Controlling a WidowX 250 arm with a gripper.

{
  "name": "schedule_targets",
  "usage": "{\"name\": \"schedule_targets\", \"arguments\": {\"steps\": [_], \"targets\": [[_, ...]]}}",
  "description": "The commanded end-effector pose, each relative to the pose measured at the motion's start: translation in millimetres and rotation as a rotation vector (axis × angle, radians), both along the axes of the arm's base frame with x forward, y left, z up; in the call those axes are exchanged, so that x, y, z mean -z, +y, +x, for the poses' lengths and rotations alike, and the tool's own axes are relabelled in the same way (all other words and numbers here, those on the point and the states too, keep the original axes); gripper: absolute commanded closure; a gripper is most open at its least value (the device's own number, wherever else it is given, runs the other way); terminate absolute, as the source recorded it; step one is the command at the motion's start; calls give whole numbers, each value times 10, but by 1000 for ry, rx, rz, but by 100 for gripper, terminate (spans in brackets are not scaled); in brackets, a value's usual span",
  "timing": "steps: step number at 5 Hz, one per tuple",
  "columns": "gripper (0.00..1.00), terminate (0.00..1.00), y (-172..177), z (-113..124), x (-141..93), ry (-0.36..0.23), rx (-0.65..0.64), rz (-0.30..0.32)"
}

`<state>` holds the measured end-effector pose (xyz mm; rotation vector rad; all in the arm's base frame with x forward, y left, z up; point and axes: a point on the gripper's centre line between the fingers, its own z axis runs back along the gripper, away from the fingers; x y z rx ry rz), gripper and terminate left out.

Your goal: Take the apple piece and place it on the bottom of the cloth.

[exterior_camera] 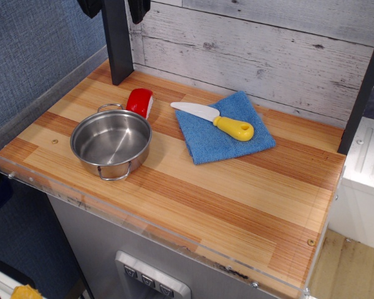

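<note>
A small glossy red toy apple piece (140,101) with a white cut face is sitting on the striped wooden tabletop (237,193), its white face turning toward the right edge of the wedge. It is resting just beside the round stainless steel pot (111,144), at about one o'clock from the pot's centre, close to the pot's rear loop handle; whether the two are actually touching cannot be told. The pot is standing upright with a second loop handle pointing toward six o'clock.

A square blue microfibre cloth (224,134) is lying flat at about three o'clock from the apple piece, apart from it, with bare wood showing between them. The cloth is sitting turned, so its corners are pointing roughly toward twelve, three, six and nine o'clock. A toy knife (213,119) with a white blade and a yellow handle is lying across the upper part of the cloth, its blade tip reaching off the cloth toward ten o'clock and its handle resting on the fabric toward four o'clock.

At the top edge, at about eleven o'clock from the apple piece, dark parts of the gripper (115,7) are hanging well above the table, mostly cut off by the frame; its fingers are spread wide.
</note>
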<state>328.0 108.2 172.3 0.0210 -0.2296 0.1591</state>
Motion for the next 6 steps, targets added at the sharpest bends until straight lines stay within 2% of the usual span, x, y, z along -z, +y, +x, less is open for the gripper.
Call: {"name": "schedule_targets", "arguments": {"steps": [1, 2, 4, 5, 6], "targets": [[0, 0, 0, 0, 0, 0, 0, 0], [0, 0, 94, 11, 222, -3, -64, -4], [0, 0, 208, 116, 611, 37, -93, -28], [0, 0, 199, 122, 813, 85, -103, -14], [0, 0, 161, 161, 982, 108, -101, -38]]}}
